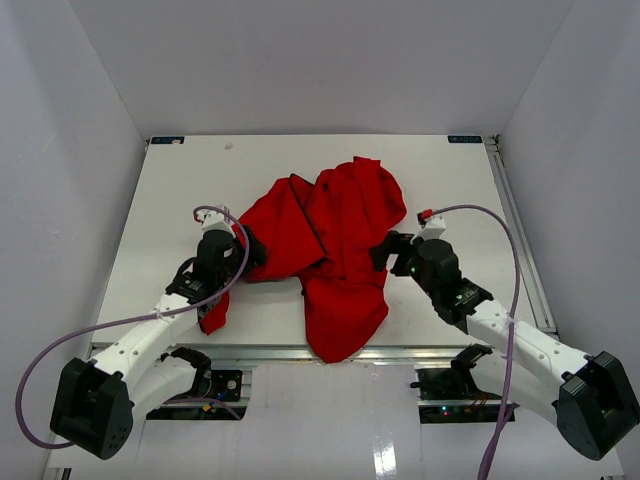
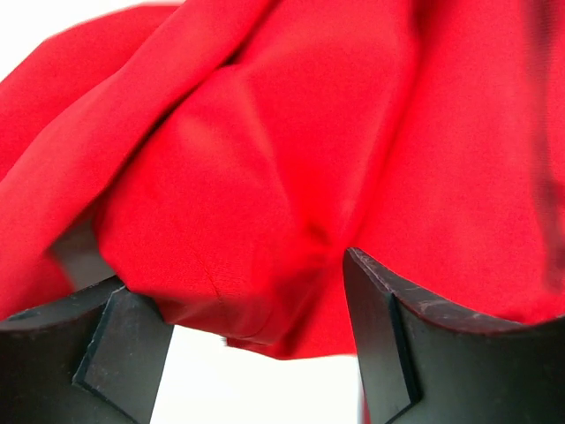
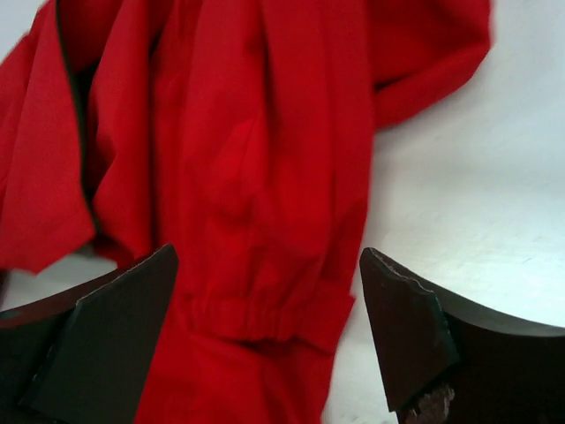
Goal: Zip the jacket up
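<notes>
The red jacket lies crumpled in the middle of the white table. One end hangs over the table's front edge. I cannot make out the zipper. My left gripper is at the jacket's left edge. In the left wrist view it is open, with a fold of red fabric just above and between the jaws. My right gripper is at the jacket's right side. In the right wrist view it is open, astride a sleeve with an elastic cuff.
White walls close in the table on the left, back and right. A metal rail runs along the table's right edge. Purple cables loop over both arms. A strip of red fabric lies beside my left arm.
</notes>
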Available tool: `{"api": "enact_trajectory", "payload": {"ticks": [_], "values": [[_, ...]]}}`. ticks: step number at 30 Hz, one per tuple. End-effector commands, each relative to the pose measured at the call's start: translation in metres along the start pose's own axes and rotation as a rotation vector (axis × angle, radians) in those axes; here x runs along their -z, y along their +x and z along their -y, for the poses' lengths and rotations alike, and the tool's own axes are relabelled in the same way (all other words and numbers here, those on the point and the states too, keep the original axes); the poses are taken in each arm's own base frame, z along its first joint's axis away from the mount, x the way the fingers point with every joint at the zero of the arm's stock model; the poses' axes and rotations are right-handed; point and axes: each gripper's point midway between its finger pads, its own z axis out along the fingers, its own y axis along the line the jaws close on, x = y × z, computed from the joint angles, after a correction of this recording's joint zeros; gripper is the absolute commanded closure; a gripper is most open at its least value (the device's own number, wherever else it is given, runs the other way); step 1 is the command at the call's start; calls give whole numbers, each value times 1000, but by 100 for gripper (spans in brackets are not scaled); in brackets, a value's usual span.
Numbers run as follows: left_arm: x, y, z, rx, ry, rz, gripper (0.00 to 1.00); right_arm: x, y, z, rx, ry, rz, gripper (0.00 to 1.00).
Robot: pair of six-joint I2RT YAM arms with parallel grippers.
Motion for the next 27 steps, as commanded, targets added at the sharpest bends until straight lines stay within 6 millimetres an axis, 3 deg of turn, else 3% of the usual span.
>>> {"api": "enact_trajectory", "payload": {"ticks": [1, 3, 8, 12, 15, 16, 17, 19, 22, 25, 27], "values": [[29, -45, 50, -17, 201, 67, 15, 17, 41, -35, -51, -143, -135, 2], [34, -52, 56, -26, 213, 65, 15, 24, 52, -44, -44, -149, -157, 6], [40, -56, 46, -42, 153, 69, 14, 38, 93, -55, -43, -169, -265, 10], [45, -57, 46, -34, 157, 72, 14, 45, 120, -54, -26, -169, -310, 10], [53, -65, 52, -27, 178, 91, 14, 44, 132, -42, -8, -111, -326, 4], [55, -66, 57, -23, 198, 88, 14, 43, 135, -37, -1, -92, -329, 6], [59, -66, 64, -19, 237, 75, 14, 43, 137, -33, 7, -80, -330, 17], [70, -66, 83, -7, 336, 50, 14, 42, 138, -25, 17, -51, -316, 52], [86, -72, 99, -1, 427, 59, 14, 41, 132, -13, 41, -2, -277, 92], [94, -70, 118, -23, 535, 38, 13, 41, 121, -4, 64, 53, -239, 92], [86, -58, 128, -32, 596, -11, 14, 39, 109, 2, 82, 97, -196, 92]]}}
